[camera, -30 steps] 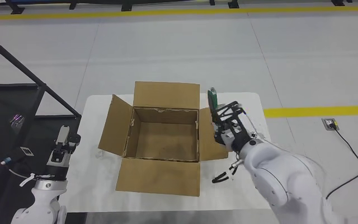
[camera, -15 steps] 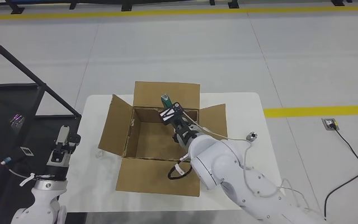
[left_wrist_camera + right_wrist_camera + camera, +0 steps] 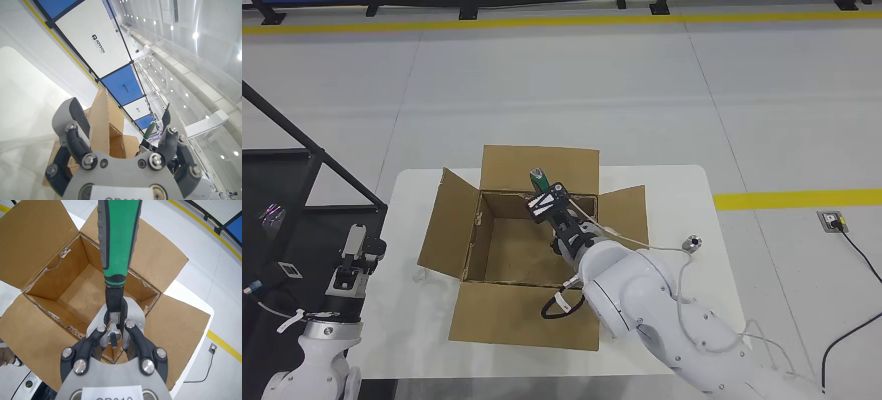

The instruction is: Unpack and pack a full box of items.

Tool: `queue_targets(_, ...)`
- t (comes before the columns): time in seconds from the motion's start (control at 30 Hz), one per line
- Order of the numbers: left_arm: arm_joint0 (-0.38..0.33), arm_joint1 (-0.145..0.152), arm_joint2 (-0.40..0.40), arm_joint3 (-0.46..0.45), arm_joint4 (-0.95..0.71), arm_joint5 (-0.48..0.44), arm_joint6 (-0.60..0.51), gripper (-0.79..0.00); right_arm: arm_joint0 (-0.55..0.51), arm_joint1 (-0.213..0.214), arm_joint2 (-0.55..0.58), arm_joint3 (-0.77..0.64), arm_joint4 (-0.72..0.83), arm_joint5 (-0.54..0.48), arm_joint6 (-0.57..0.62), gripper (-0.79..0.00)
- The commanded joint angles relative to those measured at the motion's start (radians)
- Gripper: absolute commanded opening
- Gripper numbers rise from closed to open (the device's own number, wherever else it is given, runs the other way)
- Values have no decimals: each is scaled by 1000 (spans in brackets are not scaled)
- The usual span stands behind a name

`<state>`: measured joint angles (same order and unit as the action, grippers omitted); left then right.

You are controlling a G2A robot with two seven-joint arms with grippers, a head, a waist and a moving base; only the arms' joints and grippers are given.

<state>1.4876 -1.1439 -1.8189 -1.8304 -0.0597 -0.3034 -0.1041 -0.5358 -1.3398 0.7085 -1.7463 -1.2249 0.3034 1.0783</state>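
Observation:
An open cardboard box point(image 3: 538, 246) with all flaps spread sits on the white table point(image 3: 682, 190); its inside looks bare point(image 3: 79, 289). My right gripper point(image 3: 547, 200) hangs over the box's far right part, shut on the metal shank of a green-handled tool point(image 3: 117, 241), whose handle point(image 3: 537, 179) points up and away. The same tool point(image 3: 149, 130) shows past the box point(image 3: 111, 121) in the left wrist view. My left gripper point(image 3: 121, 117) is open, holding nothing, off the table's left side point(image 3: 354, 262).
A small round metal part point(image 3: 693, 242) lies on the table right of the box. A black rack stands left of the table. A yellow floor line and a wall socket point(image 3: 832, 220) are on the right.
In the last second my right arm swung the green-handled tool from beyond the box's right flap to above the box's interior. Since half a second ago nothing has moved. The left arm stayed still.

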Motion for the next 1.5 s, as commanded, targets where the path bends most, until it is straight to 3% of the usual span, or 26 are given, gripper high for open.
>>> queue_targets(0.0, 0, 0, 0, 0, 0, 0, 0, 0, -8, -3, 4, 21, 23, -24, -27, -785)
queue_targets(0.13, 0, 0, 0, 0, 0, 0, 0, 0, 67, -37, -29, 155, 114, -116, -50, -785)
queue_targets(0.27, 0, 0, 0, 0, 0, 0, 0, 0, 192, -101, -107, 360, 221, -175, -51, -785)
queue_targets(0.57, 0, 0, 0, 0, 0, 0, 0, 0, 402, -316, -315, 890, 423, -297, -44, -785)
queue_targets(0.77, 0, 0, 0, 0, 0, 0, 0, 0, 441, -461, -386, 1177, 481, -330, -67, -785)
queue_targets(0.93, 0, 0, 0, 0, 0, 0, 0, 0, 450, -548, -412, 1345, 481, -323, -71, -785)
queue_targets(1.2, 0, 0, 0, 0, 0, 0, 0, 0, 451, -622, -417, 1508, 480, -384, -91, -785)
queue_targets(1.47, 0, 0, 0, 0, 0, 0, 0, 0, 451, -622, -417, 1508, 480, -384, -91, -785)
